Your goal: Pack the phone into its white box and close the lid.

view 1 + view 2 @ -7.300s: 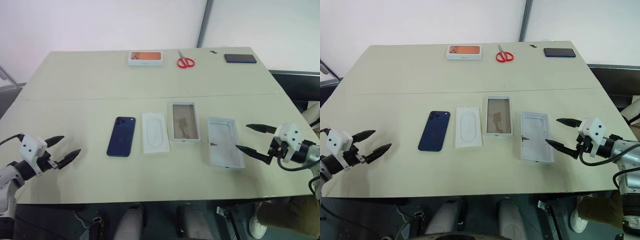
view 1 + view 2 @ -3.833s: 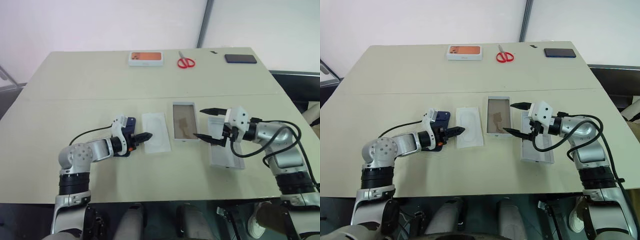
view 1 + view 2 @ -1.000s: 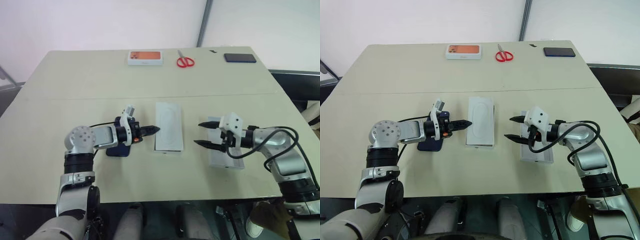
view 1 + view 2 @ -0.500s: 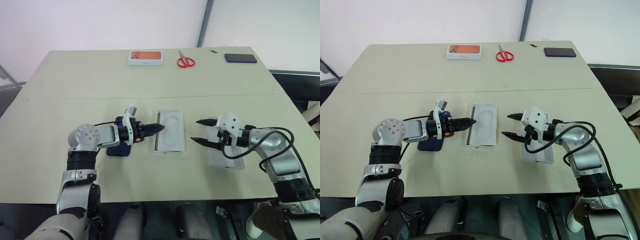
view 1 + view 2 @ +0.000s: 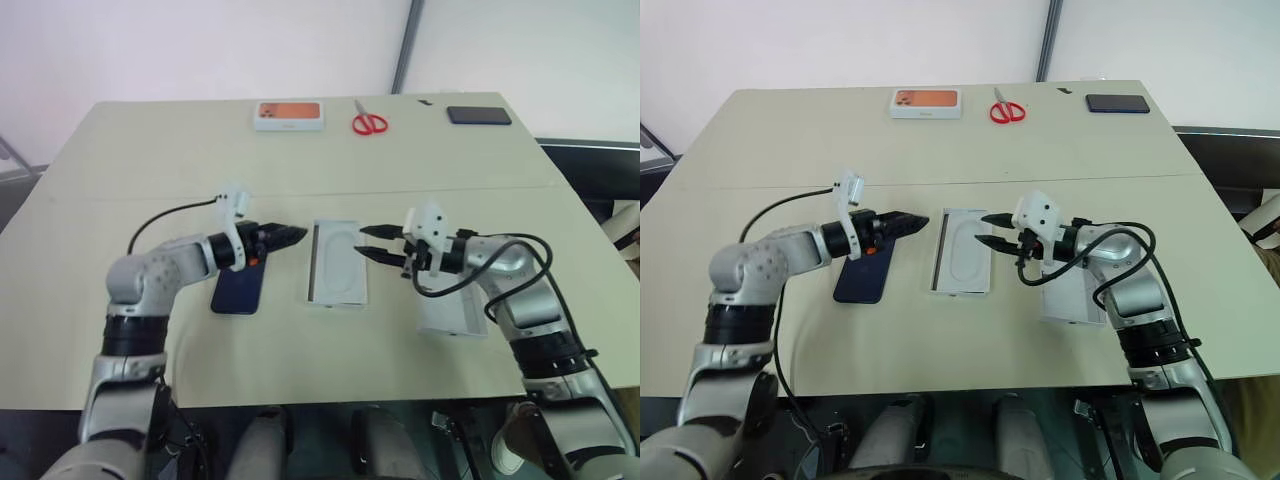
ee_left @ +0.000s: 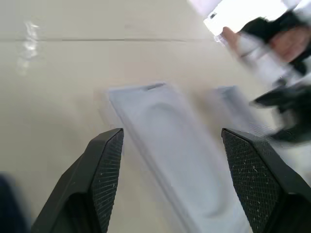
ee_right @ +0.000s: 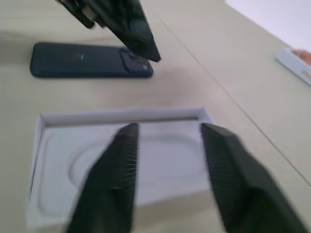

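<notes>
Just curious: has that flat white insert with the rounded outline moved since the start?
Yes. The insert went right, away from the phone, and now lies in the white box.

My two grippers, left and right, have black fingers on white housings. The table is a plain pale beige. On it lies the dark navy-blue glossy phone. The shallow white cardboard box holds a white insert with an embossed rounded outline. The white lid shows a pale inside with a moulded outline. Along the table's far edge: a white box with an orange picture, red-handled scissors, and a flat black slab phone.
</notes>
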Controlling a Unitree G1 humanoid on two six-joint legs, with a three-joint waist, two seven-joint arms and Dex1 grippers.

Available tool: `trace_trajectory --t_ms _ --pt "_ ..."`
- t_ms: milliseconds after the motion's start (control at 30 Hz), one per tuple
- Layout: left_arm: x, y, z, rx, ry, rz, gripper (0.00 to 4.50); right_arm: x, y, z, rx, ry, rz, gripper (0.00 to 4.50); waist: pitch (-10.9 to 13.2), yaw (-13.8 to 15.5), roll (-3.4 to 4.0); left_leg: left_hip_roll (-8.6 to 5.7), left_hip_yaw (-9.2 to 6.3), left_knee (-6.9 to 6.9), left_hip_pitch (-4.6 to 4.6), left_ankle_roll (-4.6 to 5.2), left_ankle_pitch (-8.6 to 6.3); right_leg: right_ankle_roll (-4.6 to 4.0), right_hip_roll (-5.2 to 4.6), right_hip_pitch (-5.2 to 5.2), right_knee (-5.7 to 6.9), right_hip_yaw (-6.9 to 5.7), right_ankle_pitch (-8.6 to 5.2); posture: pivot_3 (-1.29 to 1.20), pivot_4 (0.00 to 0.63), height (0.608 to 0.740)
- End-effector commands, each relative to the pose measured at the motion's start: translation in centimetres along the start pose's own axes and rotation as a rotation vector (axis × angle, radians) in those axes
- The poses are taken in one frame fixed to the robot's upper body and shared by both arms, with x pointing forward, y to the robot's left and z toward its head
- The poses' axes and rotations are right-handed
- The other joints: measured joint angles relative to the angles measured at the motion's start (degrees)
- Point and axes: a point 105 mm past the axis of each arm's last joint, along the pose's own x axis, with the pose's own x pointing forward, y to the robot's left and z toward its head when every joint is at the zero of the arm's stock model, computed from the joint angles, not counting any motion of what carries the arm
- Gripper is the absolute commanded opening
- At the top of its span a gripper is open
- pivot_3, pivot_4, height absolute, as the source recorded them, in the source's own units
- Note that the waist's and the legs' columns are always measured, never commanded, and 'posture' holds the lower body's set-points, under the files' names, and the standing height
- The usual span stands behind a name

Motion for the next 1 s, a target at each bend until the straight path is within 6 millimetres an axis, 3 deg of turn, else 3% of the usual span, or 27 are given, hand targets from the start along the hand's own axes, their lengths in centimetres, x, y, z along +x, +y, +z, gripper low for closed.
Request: trace_trajectory --t_ms 33,100,267,567,1000 --pt "-1.0 -0.8 -0.5 0.228 -0.030 -0.049 3.40 2.1 0.3 -0.3 -0.062 0.046 0.015 0.04 0.0 0.0 -0.02 0.00 -0.02 0.01 -0.02 0.04 -0.02 0.00 0.00 -0.03 0.00 -0.01 0.00 0.00 0.150 0.740" --pt "-2.1 -0.7 -1.5 0.433 -0.023 -0.049 3.40 2.8 0.4 -1.2 -0.095 0.118 0.018 0.04 0.0 0.1 -0.01 0.01 -0.01 0.02 -0.08 0.12 -0.06 -0.04 0.00 -0.12 0.02 0.00 0.01 0.00 0.150 0.740" --pt "-4.0 -0.9 -2.1 0.521 -0.077 -0.064 3.40 3.2 1.0 -2.1 -0.124 0.176 0.069 0.04 0.0 0.4 0.00 0.06 -0.04 0.00 -0.18 0.13 -0.06 -0.08 -0.17 -0.20 -0.01 -0.06 0.01 0.00 0.150 0.740" --pt "-5.5 -0.5 -1.9 0.491 -0.153 -0.023 3.40 4.2 1.1 -2.9 -0.123 0.251 0.092 0.04 0.0 0.0 0.00 0.06 -0.05 0.01 -0.16 0.21 -0.10 -0.05 -0.10 -0.20 0.03 -0.11 0.02 0.00 0.150 0.740" --pt "-5.3 -0.9 -1.3 0.473 -0.176 -0.007 3.40 7.6 2.9 -3.5 -0.118 0.305 0.137 0.04 0.0 -0.1 0.00 0.04 -0.07 0.02 -0.14 0.21 -0.10 -0.05 -0.03 -0.19 0.06 -0.11 0.03 0.00 0.150 0.740"
